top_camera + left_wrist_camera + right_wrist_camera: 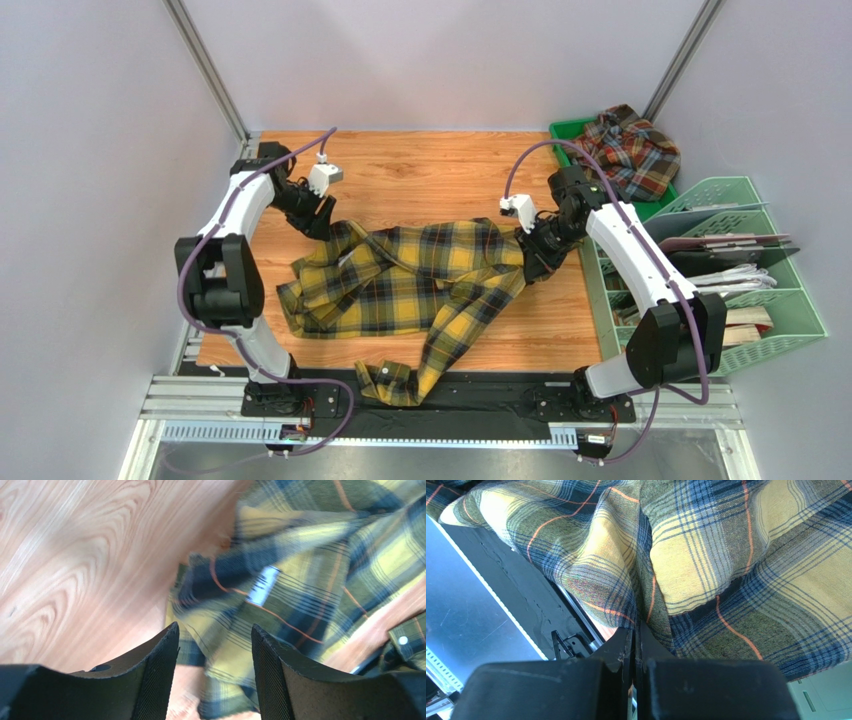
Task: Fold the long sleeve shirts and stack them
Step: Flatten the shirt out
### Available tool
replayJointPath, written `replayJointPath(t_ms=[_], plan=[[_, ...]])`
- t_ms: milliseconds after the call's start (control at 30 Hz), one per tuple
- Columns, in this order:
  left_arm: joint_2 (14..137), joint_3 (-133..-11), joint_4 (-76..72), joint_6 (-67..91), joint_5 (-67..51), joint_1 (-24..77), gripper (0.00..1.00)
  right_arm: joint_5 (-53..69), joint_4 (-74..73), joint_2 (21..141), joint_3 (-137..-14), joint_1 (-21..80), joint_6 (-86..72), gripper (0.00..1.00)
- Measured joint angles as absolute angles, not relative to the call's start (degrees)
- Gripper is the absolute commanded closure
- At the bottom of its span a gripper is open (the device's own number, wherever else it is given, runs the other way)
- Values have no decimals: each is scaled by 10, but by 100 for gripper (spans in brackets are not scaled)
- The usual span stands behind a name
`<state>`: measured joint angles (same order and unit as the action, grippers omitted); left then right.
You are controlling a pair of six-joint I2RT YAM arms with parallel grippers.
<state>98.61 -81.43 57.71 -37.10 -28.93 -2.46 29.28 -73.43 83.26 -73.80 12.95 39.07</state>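
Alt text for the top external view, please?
A yellow and black plaid shirt lies rumpled on the wooden table, the left gripper at its far-left corner, the right gripper at its right edge. A rust-red plaid shirt sits bunched on a green tray, far right.

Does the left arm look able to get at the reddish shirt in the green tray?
Probably not: the rust-red shirt lies in the green tray at the far right corner, with the right gripper, shut on the yellow shirt, in between.
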Motion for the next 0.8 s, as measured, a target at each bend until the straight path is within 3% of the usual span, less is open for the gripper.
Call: replayJointPath(t_ms=[300,667,733,800], plan=[[1033,-879,585,-470,-312,-20,36,289,-734,844,-738,122,391,100],[1101,-980,684,-742,-366,31,34,277,-735,854,-738,119,391,100],[1122,-982,697,-769,-364,54,37,273,-735,854,-738,119,391,100],[1138,-982,704,-783,-361,72,50,270,-735,854,-738,119,392,100]])
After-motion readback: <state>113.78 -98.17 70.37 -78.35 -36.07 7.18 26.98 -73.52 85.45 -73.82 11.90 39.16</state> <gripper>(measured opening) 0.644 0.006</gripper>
